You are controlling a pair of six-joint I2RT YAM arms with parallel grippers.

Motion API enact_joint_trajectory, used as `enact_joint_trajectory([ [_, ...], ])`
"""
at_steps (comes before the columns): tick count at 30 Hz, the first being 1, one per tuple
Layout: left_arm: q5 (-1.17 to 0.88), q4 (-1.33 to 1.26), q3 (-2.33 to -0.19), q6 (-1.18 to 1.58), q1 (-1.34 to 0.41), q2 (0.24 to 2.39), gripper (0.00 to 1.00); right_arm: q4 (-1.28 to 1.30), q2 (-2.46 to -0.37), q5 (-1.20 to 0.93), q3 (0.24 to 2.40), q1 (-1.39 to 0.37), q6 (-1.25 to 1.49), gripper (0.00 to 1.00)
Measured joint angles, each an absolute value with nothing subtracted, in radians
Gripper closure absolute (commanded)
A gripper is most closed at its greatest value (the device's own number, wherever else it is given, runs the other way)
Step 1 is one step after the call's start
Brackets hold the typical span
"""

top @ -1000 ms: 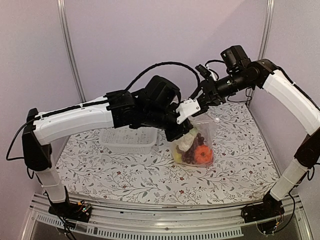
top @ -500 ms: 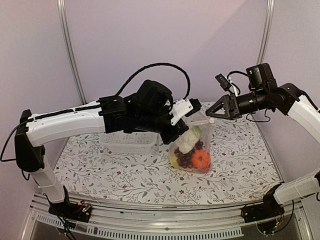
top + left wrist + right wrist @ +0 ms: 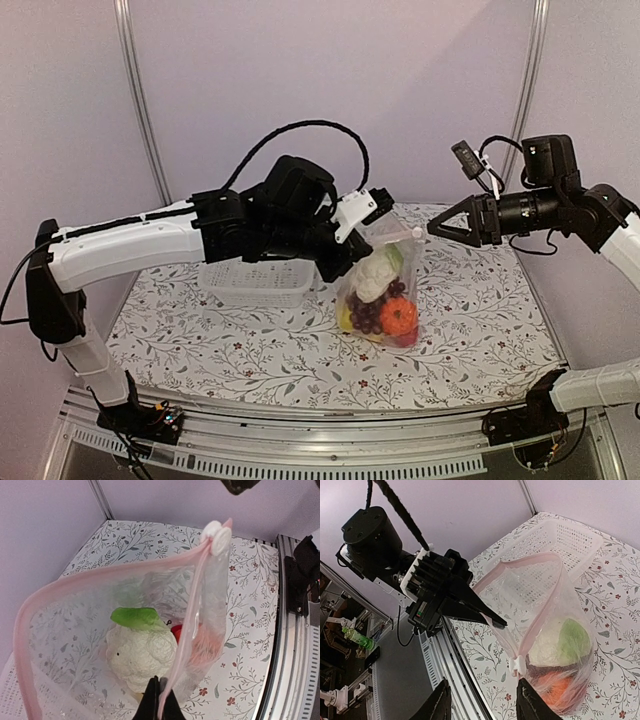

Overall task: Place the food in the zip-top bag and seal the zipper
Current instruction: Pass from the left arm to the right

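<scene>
Bag (image 3: 402, 243) of food (image 3: 385, 300), pink rim pinched in the left hand (image 3: 157, 702); right hand (image 3: 438, 230) spread open, apparently clear of it, above the counter (image 3: 250, 340)

the right gripper (image 3: 484, 684) hangs beside the bag (image 3: 540, 605) with its jaws spread wide, touching nothing. the bag stands on the floral tabletop (image 3: 620, 605), mouth gaping, and its pink zipper (image 3: 530, 559) loops round to a white slider (image 3: 516, 665) at the near end. the left gripper (image 3: 497, 621) pinches the rim, jaws closed. inside lie a cauliflower (image 3: 545, 650) with a green leaf (image 3: 572, 635), grapes (image 3: 539, 672) and an orange fruit (image 3: 555, 687). a white basket (image 3: 570, 535) sits just behind.
</scene>
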State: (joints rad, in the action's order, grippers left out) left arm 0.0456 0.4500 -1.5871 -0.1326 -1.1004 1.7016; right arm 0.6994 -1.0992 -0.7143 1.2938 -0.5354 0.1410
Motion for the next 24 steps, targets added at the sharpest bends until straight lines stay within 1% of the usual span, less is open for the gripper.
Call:
enact_joint_trajectory([
  [6, 0.029, 0.438, -1.587, -0.115, -1.090, 1.697, 1.00, 0.694, -1.116, -0.687, 1.256, -0.539, 0.085, 0.64],
  [12, 0.016, 0.429, -1.587, -0.099, -1.080, 1.696, 1.00, 0.685, -1.147, -0.645, 1.255, -0.568, 0.038, 0.73],
  [15, 0.014, 0.427, -1.587, -0.095, -1.077, 1.696, 1.00, 0.678, -1.159, -0.624, 1.255, -0.575, 0.027, 0.76],
  [17, 0.013, 0.424, -1.587, -0.092, -1.076, 1.696, 1.00, 0.671, -1.166, -0.610, 1.255, -0.580, 0.016, 0.77],
  [24, 0.011, 0.423, -1.587, -0.078, -1.076, 1.696, 1.00, 0.642, -1.168, -0.543, 1.247, -0.589, -0.017, 0.75],
])
